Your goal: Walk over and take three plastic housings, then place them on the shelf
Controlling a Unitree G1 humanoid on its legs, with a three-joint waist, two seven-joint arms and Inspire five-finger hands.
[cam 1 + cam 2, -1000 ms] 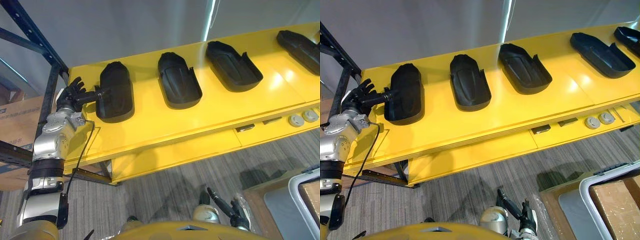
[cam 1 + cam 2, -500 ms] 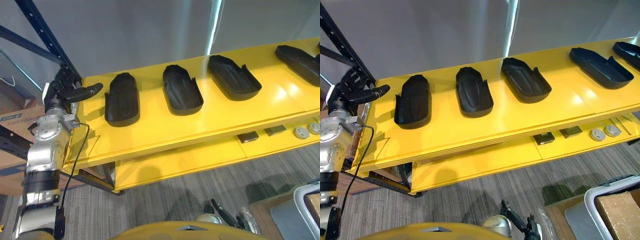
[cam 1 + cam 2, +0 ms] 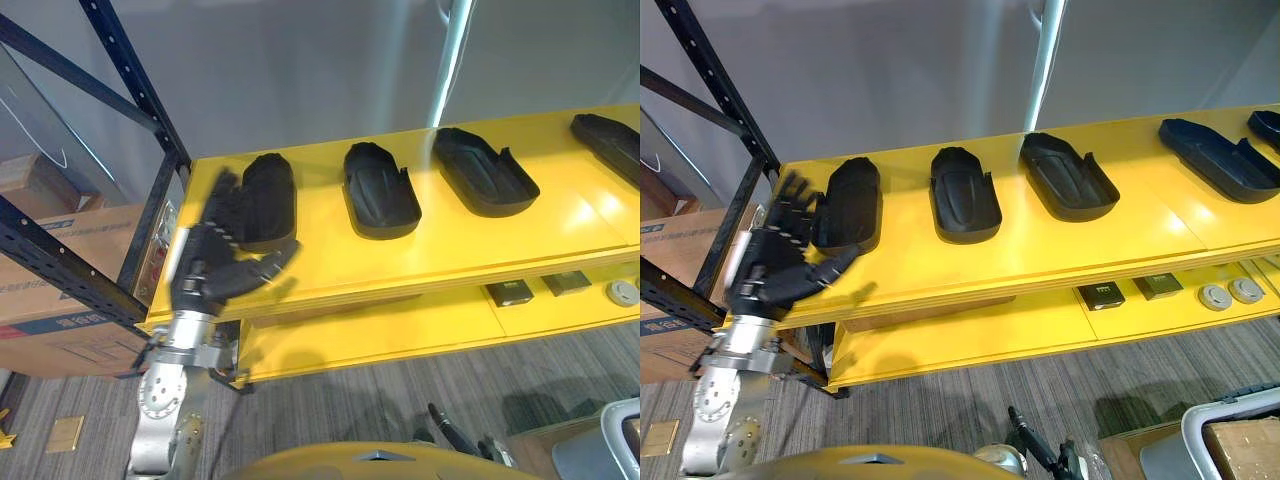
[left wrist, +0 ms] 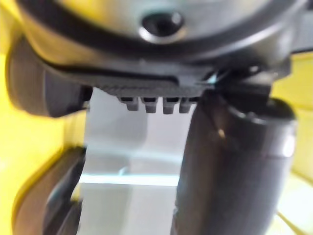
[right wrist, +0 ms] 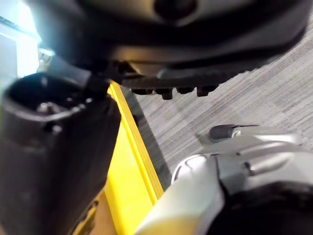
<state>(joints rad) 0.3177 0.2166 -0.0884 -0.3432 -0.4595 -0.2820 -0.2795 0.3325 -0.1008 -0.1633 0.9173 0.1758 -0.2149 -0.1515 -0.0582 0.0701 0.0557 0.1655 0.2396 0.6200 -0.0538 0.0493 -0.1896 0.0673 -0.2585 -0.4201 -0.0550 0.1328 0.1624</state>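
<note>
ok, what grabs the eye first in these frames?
The bright yellow shelf running across the view, with a row of black plastic housings lying spaced along it. Next, the left hand raised open at the shelf's left end, by the leftmost housing, holding nothing.

Both eye views look down from the head onto the yellow shelf [image 3: 430, 265], sharing the row of black housings [image 3: 965, 195] just beyond the left hand [image 3: 770, 275]. The left wrist view looks along that hand from very close toward the shelf; the right wrist view, as close, looks past the right hand [image 5: 54, 161] to the carpet [image 5: 234, 98] beyond it
</note>
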